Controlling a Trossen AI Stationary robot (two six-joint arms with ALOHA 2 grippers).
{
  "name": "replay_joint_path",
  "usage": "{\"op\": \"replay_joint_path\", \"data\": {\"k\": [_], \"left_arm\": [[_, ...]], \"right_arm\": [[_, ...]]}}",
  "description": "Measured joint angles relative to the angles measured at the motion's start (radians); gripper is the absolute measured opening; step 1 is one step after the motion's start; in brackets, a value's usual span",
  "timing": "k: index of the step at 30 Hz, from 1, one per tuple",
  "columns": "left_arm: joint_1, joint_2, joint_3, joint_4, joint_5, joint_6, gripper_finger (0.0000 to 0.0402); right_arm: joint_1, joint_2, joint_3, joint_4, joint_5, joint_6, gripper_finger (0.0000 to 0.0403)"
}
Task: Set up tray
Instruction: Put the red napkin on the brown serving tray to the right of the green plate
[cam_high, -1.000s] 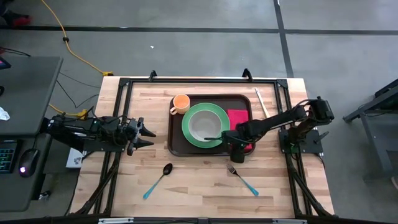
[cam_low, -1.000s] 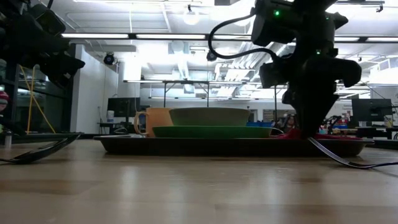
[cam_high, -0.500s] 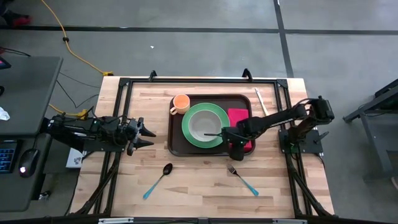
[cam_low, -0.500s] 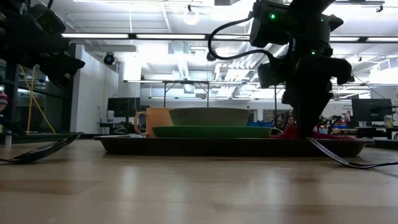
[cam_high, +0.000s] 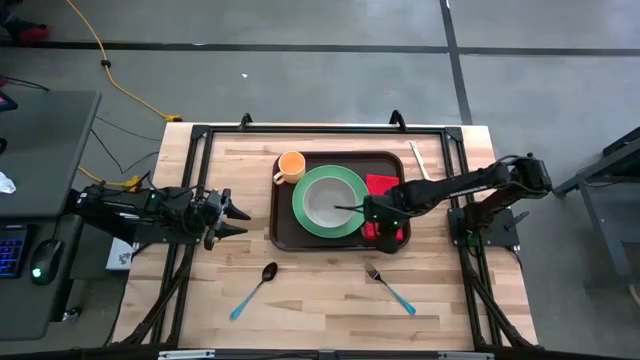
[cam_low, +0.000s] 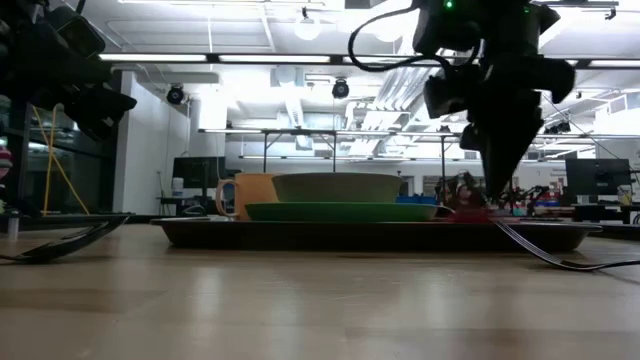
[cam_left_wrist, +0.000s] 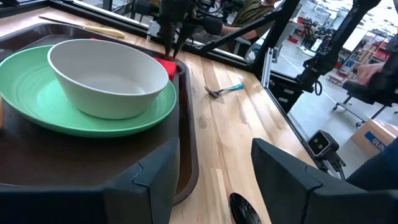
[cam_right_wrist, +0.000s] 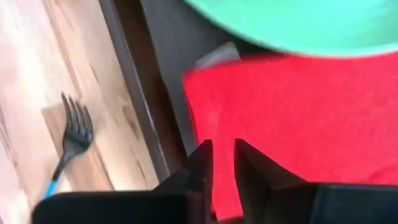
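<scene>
left: my left gripper (cam_high: 238, 216) waits beside the table's left edge, fingers spread. centre: the tray (cam_high: 283, 232) lies mid-table. right: my right gripper (cam_high: 377, 222), fingers nearly together and empty, hovers over the red napkin (cam_high: 381, 186), higher than a second ago.

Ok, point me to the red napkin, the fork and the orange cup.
red napkin (cam_high: 380, 184), high view, bare far end on the tray.
fork (cam_high: 374, 272), high view, tines end on the table.
orange cup (cam_high: 291, 164), high view, centre of its opening.
</scene>
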Motion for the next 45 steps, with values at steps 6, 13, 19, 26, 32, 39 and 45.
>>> {"op": "replay_joint_path", "data": {"k": [6,13,19,26,32,39,45], "left_arm": [[0.0,0.0,0.0,0.0,0.0,0.016,0.023],[0.0,0.0,0.0,0.0,0.0,0.019,0.023],[0.0,0.0,0.0,0.0,0.0,0.019,0.023],[0.0,0.0,0.0,0.001,0.0,0.019,0.023],[0.0,0.0,-0.001,0.005,0.0,0.019,0.023],[0.0,0.0,-0.002,0.02,0.0,0.019,0.023],[0.0,0.0,-0.003,0.023,0.0,0.019,0.023]], "right_arm": [[0.0,0.0,0.0,-0.052,0.015,-0.007,0.0083],[0.0,0.0,0.0,-0.047,0.038,-0.008,0.0108],[0.0,0.002,0.0,-0.027,0.048,-0.018,0.0109],[-0.006,0.005,-0.055,0.016,0.049,-0.016,0.0107],[-0.007,0.003,-0.14,0.053,0.052,0.007,0.0108],[-0.007,0.002,-0.193,0.088,0.049,0.012,0.0108],[-0.017,0.002,-0.196,0.087,0.07,0.004,0.0108]]}}
